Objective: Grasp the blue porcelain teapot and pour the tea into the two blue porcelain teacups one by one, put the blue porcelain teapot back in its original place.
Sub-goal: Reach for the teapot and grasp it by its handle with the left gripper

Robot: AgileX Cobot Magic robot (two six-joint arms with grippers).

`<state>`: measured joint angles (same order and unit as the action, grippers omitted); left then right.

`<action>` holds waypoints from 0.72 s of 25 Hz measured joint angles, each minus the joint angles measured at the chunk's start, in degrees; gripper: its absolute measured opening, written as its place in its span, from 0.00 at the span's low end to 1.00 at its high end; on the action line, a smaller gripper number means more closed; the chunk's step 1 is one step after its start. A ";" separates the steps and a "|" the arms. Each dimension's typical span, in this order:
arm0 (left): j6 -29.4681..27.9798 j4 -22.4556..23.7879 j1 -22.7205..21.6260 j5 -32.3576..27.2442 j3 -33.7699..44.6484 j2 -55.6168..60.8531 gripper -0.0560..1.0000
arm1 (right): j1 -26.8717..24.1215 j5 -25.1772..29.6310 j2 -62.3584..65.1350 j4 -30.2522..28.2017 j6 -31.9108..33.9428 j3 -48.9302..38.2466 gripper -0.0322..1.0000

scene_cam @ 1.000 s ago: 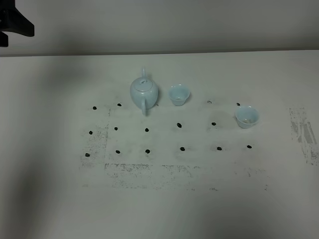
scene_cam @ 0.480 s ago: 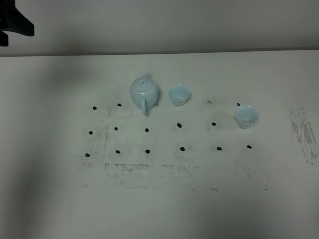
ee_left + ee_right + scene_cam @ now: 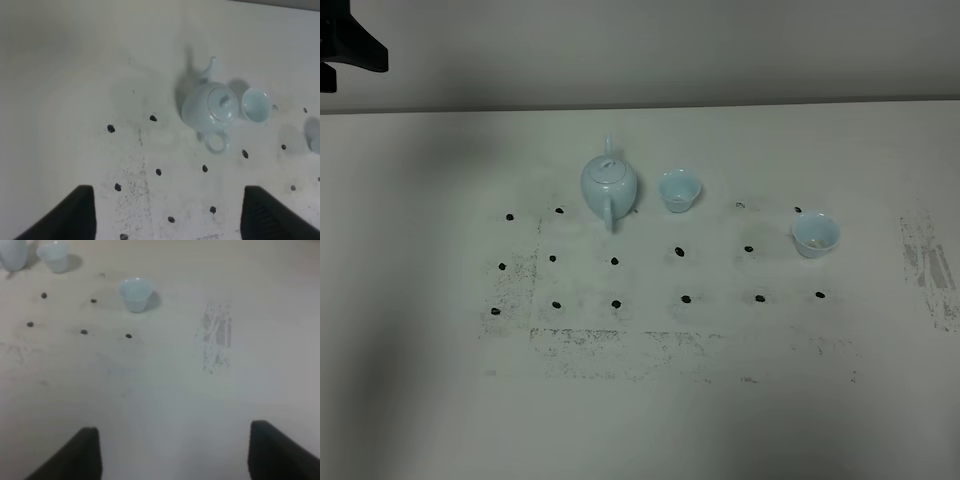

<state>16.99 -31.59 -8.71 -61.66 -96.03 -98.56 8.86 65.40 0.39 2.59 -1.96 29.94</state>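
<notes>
Well back on the white counter (image 3: 420, 400) stands the blue porcelain teapot (image 3: 610, 183), upright, handle toward me. One teacup (image 3: 679, 190) sits just beside it; the other teacup (image 3: 816, 234) is well apart, farther right. My left tool (image 3: 170, 220) and right tool (image 3: 175, 460) both gape wide, holding nothing.

A white tabletop (image 3: 410, 400) is carrying a grid of small black dots (image 3: 679, 251) and grey scuffed patches (image 3: 926, 262). The blue porcelain teapot (image 3: 610, 184) is standing upright toward the far side, the first teacup (image 3: 679, 190) sitting just beside it without touching. The second teacup (image 3: 816, 234) is resting well apart, toward the right arm's side.
</notes>
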 joint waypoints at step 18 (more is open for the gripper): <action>0.00 0.00 0.00 0.17 0.00 0.00 0.61 | 0.00 -3.21 -0.01 0.33 -1.35 -1.77 0.60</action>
<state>16.99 -31.59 -8.71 -61.49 -96.03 -98.56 8.86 62.19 0.39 2.92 -3.31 28.17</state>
